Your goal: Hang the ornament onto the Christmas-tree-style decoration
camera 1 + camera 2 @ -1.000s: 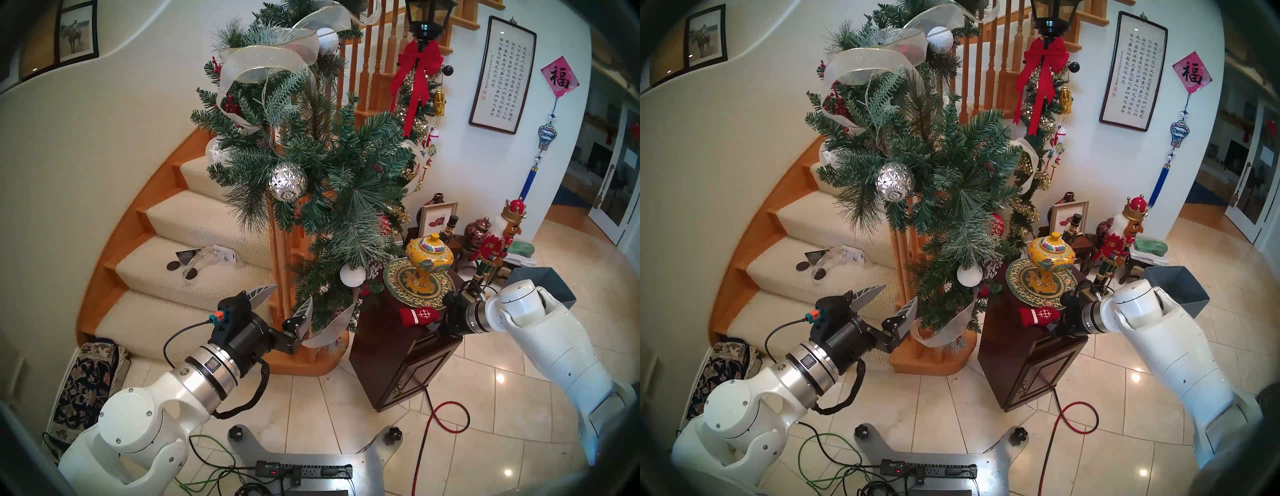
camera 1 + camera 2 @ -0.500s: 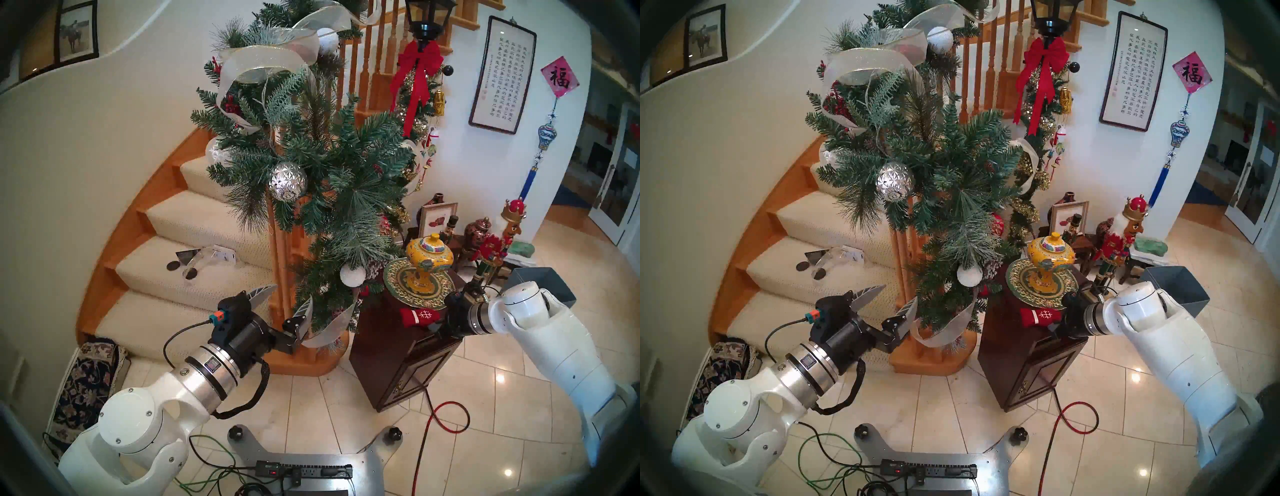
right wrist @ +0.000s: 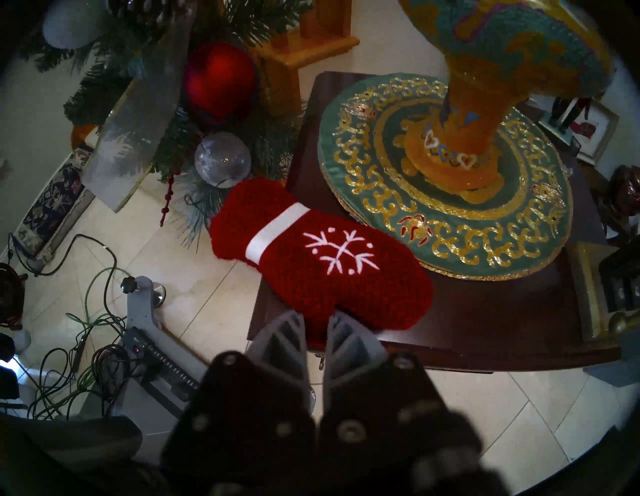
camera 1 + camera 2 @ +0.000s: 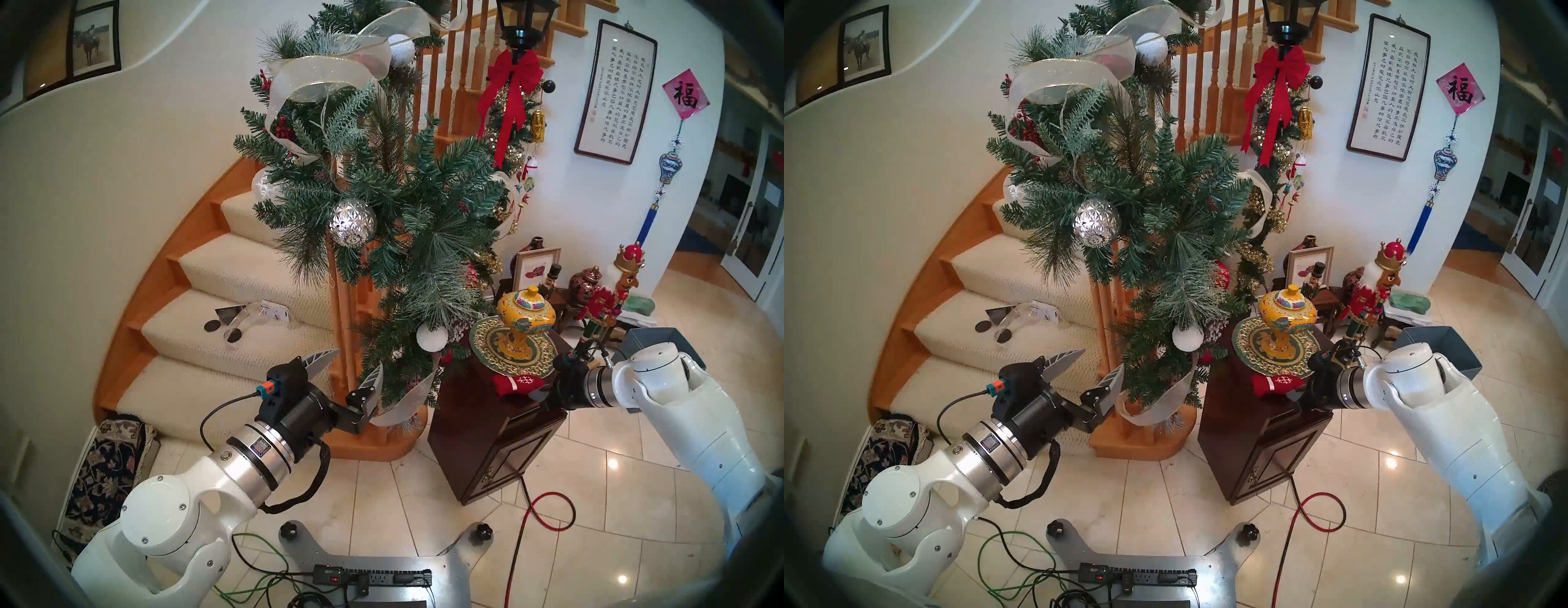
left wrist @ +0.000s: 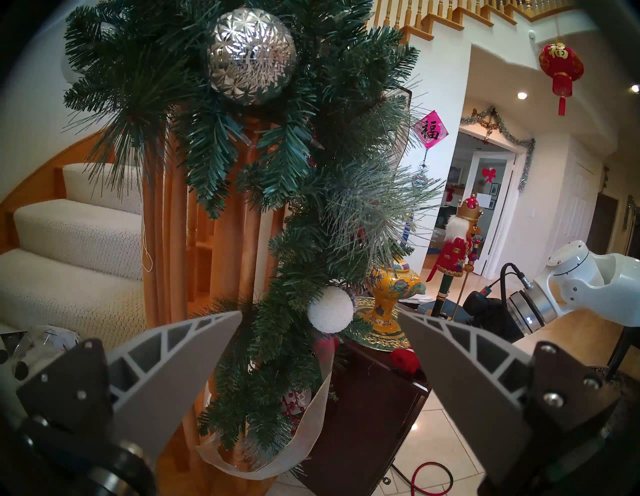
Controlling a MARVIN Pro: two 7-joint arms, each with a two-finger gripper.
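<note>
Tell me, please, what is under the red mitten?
Under the mitten is the dark wooden cabinet top. Its edge lies over the green-gold mat, and its cuff end overhangs the tile floor. The right gripper pinches its near edge; anything beneath is covered.

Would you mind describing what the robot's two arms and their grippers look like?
Both arms have glossy white shells, a silver wrist ring and a black hand. The left gripper has two pale grey, ribbed, pointed fingers, an orange-and-teal plug and a black cable looping beneath. The right gripper has the same grey ribbed fingers.
</note>
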